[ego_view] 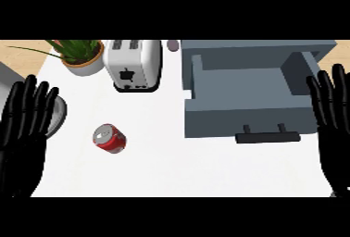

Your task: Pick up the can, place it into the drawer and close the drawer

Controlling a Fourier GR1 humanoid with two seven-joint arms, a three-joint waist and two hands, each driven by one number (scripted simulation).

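A red can point(109, 138) with a silver top stands on the white counter point(171, 171), left of centre. To its right a grey drawer point(242, 113) is pulled open, its inside bare, with a black handle point(268, 137) on its front. My left hand point(26, 134) rests open at the left edge, fingers up, well apart from the can. At the right edge my right hand point(331, 120) is open too, fingers up, just beside the drawer's right side.
A white toaster point(133, 62) stands behind the can. A potted green plant point(82, 54) sits at the back left. A grey round object point(58, 111) shows partly behind my left hand.
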